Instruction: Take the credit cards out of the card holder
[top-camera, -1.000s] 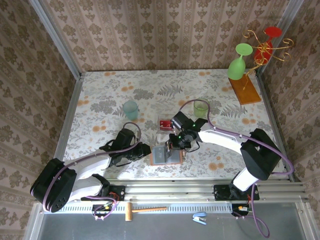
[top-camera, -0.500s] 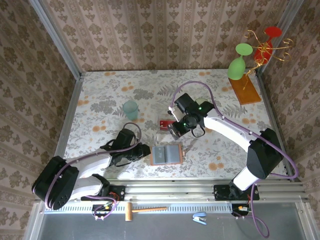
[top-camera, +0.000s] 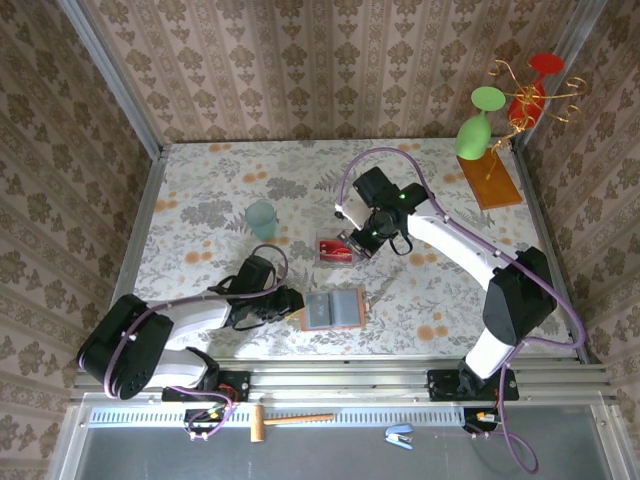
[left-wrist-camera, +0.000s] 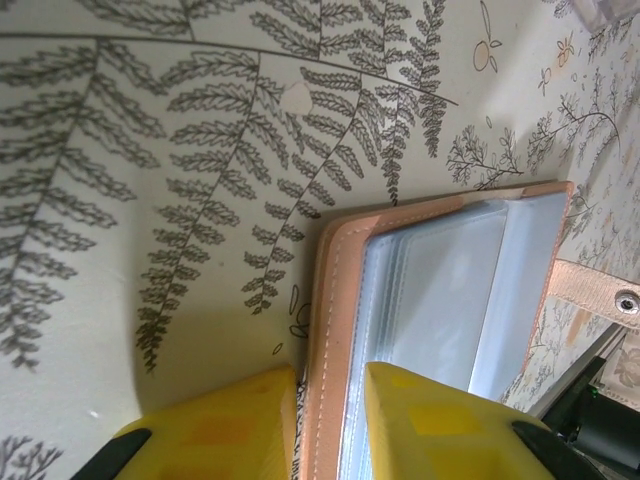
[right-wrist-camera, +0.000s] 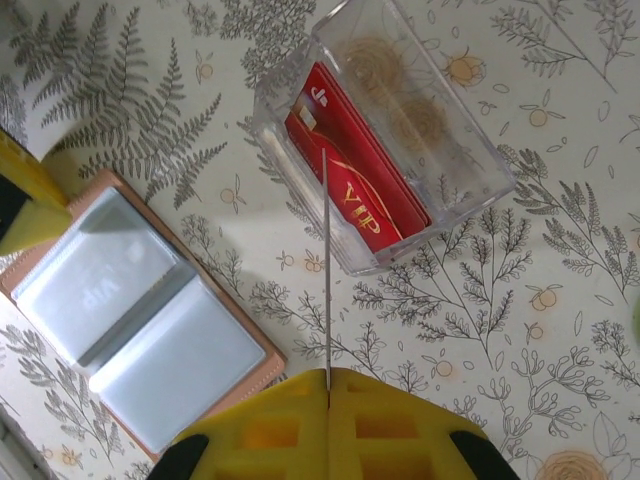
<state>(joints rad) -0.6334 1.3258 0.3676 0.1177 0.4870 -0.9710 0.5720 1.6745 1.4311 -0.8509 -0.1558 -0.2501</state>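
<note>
Right gripper (right-wrist-camera: 328, 375) is pinched tight on one card (right-wrist-camera: 326, 260), held on its edge over the box (right-wrist-camera: 470, 160). Your left gripper (left-wrist-camera: 328, 372) presses the holder (right-wrist-camera: 170, 350) down at its edge. The holder lies open by the middle of the table's (top-camera: 200, 185) near edge, with the box just behind it.

Bring the card down slowly, line it up beside the red card (right-wrist-camera: 360, 180) in the box, then let go. Keep the holder pinned flat.

You can count three cards: one held, one in the box, and one faint card (right-wrist-camera: 100, 290) that looks tucked in a holder pocket. One holder, one box.
</note>
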